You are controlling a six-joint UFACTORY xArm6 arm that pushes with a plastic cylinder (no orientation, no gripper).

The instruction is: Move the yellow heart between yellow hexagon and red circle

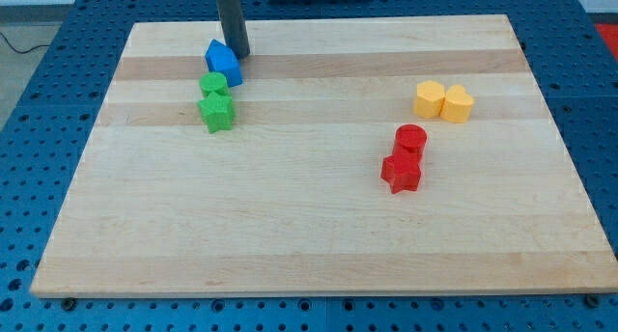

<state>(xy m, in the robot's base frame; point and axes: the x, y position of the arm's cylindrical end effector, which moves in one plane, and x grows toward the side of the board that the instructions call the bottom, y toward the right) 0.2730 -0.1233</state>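
The yellow heart (458, 104) lies at the view's right, touching the yellow hexagon (430, 98) on its left. The red circle (410, 139) sits below and left of them, with a red star-like block (401, 171) touching it from below. My tip (238, 53) is at the view's top left, far from the yellow blocks, right beside the upper right edge of a blue block (223, 63).
A green circle (213, 84) and a green star-like block (217, 111) sit just below the blue block. The wooden board (309, 235) rests on a blue perforated table.
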